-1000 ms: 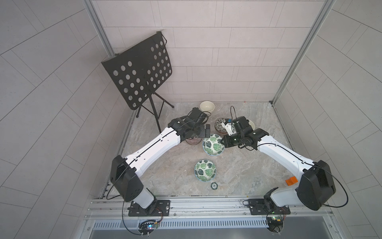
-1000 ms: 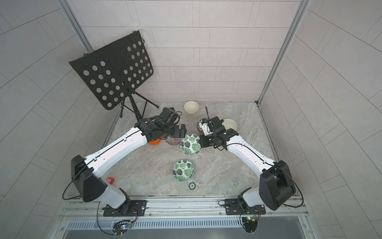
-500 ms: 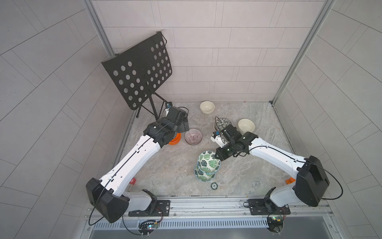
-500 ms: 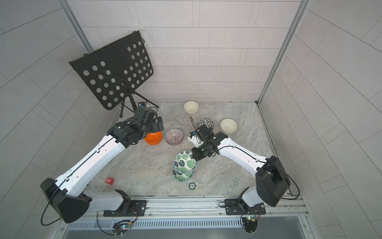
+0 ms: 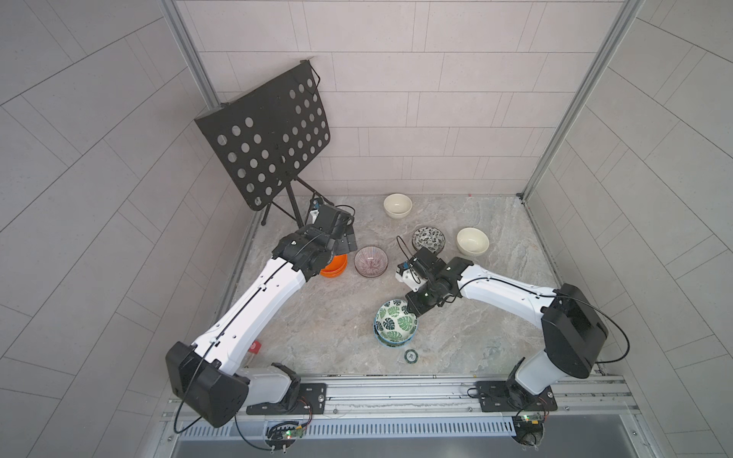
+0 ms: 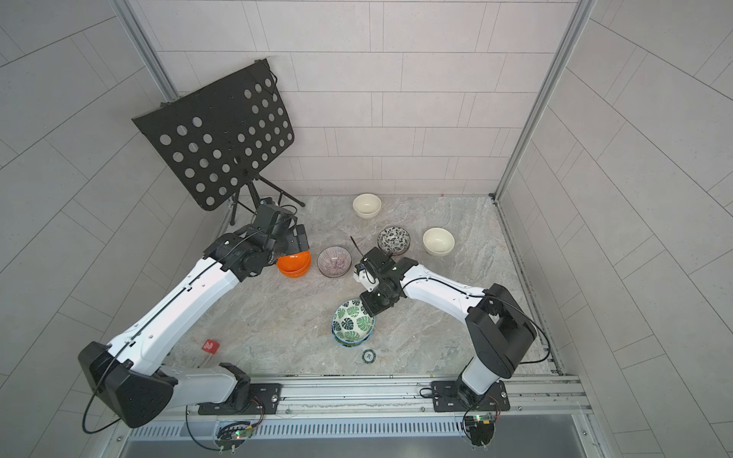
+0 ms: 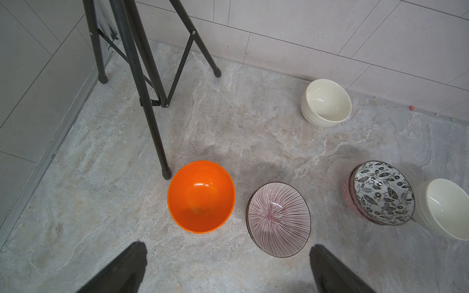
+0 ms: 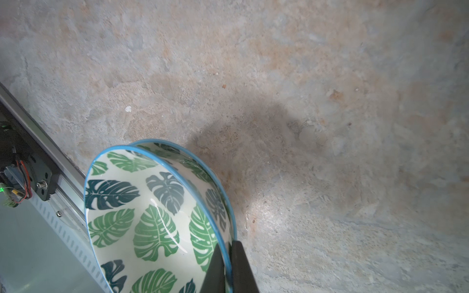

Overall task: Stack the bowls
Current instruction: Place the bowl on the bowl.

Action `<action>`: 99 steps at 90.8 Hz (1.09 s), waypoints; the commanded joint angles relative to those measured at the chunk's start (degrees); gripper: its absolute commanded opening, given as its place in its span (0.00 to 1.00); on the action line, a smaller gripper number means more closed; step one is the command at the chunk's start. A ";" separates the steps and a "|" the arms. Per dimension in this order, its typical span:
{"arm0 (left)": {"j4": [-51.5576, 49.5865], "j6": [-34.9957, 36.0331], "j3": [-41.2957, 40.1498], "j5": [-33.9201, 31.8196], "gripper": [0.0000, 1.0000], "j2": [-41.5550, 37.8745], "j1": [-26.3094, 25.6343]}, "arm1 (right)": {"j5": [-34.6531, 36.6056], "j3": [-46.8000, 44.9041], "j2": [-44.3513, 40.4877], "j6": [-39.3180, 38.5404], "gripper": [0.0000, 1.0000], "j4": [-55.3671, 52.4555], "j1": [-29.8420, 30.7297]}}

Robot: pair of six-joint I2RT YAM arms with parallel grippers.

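Note:
My right gripper is shut on the blue rim of a green leaf-print bowl, one finger inside and one outside. That bowl tilts into a second green leaf-print bowl at the front centre. My left gripper hangs open and empty above the floor, just short of the orange bowl and the purple striped bowl. Further right lie a black-and-white leaf bowl and a cream bowl. Another cream bowl sits by the back wall.
A black music stand rises at the back left, and one tripod foot stands right beside the orange bowl. A small green-rimmed disc lies in front of the green bowls. A red tag lies near the front rail.
My right gripper carried the green bowl from the middle toward the front and down into the other green bowl. My left arm drew back to the left, over the orange bowl.

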 commanded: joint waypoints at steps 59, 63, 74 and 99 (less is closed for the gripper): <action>-0.81 -1.76 -0.55 2.58 1.00 -0.85 0.69 | 8.51 1.46 -4.35 0.60 0.34 -0.72 1.57; -0.76 -1.77 -0.54 2.75 1.00 -0.87 0.71 | 8.21 1.20 -4.92 0.53 0.29 -0.34 1.38; -0.79 -1.77 -0.52 2.80 1.00 -0.84 0.65 | 6.90 0.14 -4.81 0.06 0.18 0.56 0.82; -0.67 -2.11 -0.50 3.19 1.00 0.02 0.64 | 3.54 -1.97 -3.55 -0.17 0.14 4.02 0.79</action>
